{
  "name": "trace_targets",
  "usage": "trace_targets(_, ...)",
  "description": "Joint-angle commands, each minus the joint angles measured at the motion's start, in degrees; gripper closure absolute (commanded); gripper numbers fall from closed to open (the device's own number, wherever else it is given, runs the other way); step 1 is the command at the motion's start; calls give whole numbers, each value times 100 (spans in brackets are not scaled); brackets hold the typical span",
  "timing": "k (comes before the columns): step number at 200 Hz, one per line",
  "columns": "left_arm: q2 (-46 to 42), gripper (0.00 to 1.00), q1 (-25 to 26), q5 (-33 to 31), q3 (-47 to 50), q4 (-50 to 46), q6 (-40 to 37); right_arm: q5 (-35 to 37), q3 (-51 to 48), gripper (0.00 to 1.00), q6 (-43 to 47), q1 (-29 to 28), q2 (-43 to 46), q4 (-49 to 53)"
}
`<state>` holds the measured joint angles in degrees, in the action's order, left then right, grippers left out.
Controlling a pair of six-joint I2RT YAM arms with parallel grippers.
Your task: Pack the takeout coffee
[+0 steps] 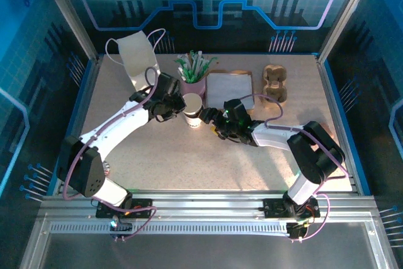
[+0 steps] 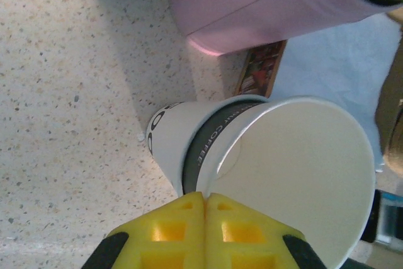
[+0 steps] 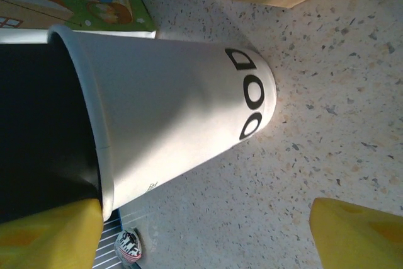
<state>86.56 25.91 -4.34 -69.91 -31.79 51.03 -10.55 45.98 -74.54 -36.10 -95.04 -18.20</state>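
Observation:
The white paper cup (image 1: 193, 113) stands upright in the middle of the table with its mouth uncovered. It has a grey band with lettering and black print near its base (image 3: 252, 102). My left gripper (image 1: 178, 106) is shut on the cup's rim. In the left wrist view its yellow fingertips (image 2: 204, 196) pinch the cup (image 2: 296, 168) wall. My right gripper (image 1: 215, 124) sits just right of the cup, open, with its fingers (image 3: 359, 234) wide apart and bare table between them (image 3: 204, 231). A black shape (image 3: 38, 130) sits at the cup's mouth; I cannot tell whether it is the lid.
The pink cup of green-and-white sachets (image 1: 194, 85) stands right behind the coffee cup. A white square stack (image 1: 228, 89) and the brown cardboard carrier (image 1: 275, 84) lie to the right. A white paper bag (image 1: 135, 58) stands at the back left. The colourful edge of the napkin tray lies beside the pink cup.

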Motion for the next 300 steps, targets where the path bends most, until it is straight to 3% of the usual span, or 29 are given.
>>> trace_targets(1,-208,100,-81,115,-335,-64,-77,63,161,14,106,-56,0,223)
trace_targets(92,-77,100,-126,36,-1173,-516,-318,50,374,14,287,2,157,637)
trace_targets(166,-700,100,-66,-82,-1571,-1156,-728,368,982,9,1336,33,776,2049)
trace_targets(235,-1840,100,762,-399,-571,-1736,-880,1666,1159,0,2864,231,2029,4222)
trace_targets(300,-2291,100,2001,-779,797,-1682,-368,2251,785,0,3546,428,2421,5090)
